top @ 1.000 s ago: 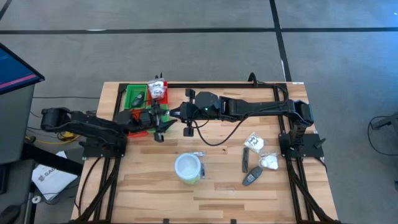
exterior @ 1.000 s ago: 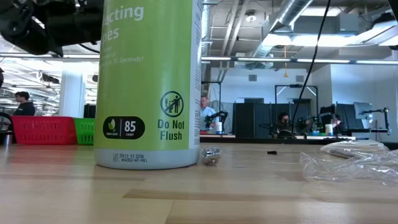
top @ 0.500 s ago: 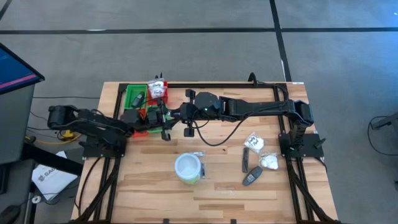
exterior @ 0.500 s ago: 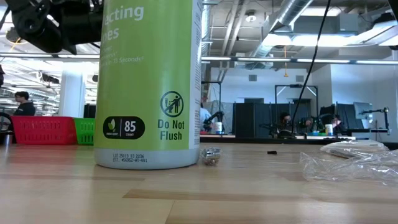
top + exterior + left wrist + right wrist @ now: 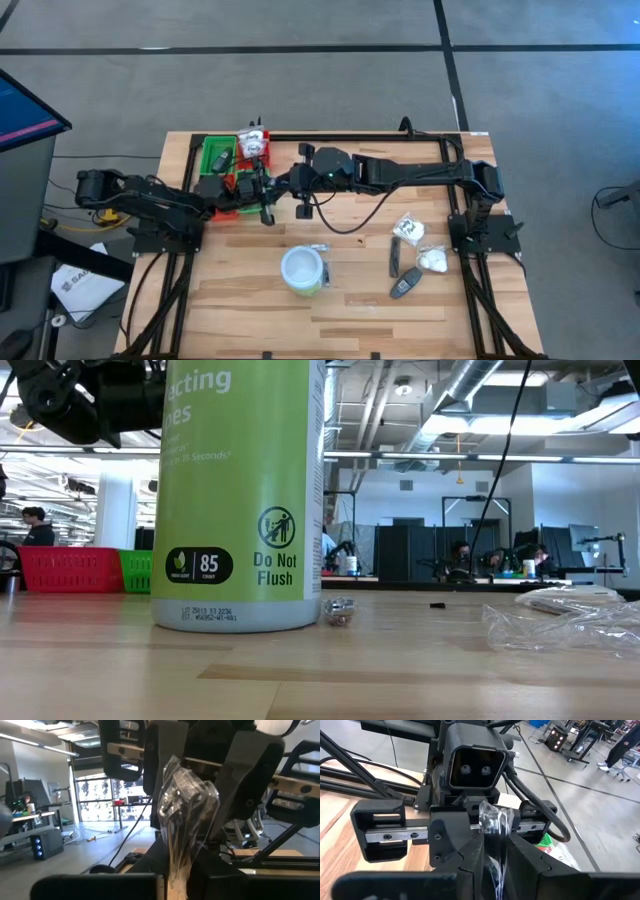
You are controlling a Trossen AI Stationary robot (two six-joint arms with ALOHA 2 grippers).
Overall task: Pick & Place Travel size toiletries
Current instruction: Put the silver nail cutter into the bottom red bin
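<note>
**A:** Where is the sachet?

**B:** A clear sachet with something small and dark inside lies roughly level between the two grippers, which meet nose to nose above the table, just beside the red and green tray. In the right wrist view the same crinkled plastic runs from the right arm's own fingers up to the left gripper facing it.

**A:** Who has hold of it?

**B:** Both, by the look of it. The left gripper has its jaws drawn together on one end of the sachet, and the right gripper pinches the other end, its fingers pressed against the plastic on each side.

**A:** And the other toiletries?

**B:** On the right part of the table lie a white packet with dark print, a white lumpy packet, a slim black stick and a dark grey oval, all near each other but apart. The tray already holds some: a dark item in the green compartment and a pale packet in the red one.

**A:** Anything else on the table?

**B:** A round white tub with a green side stands near the front middle; from the low view it fills the frame as a green canister, with a tiny clear sachet just beside its base and crumpled clear plastic farther right.
</note>
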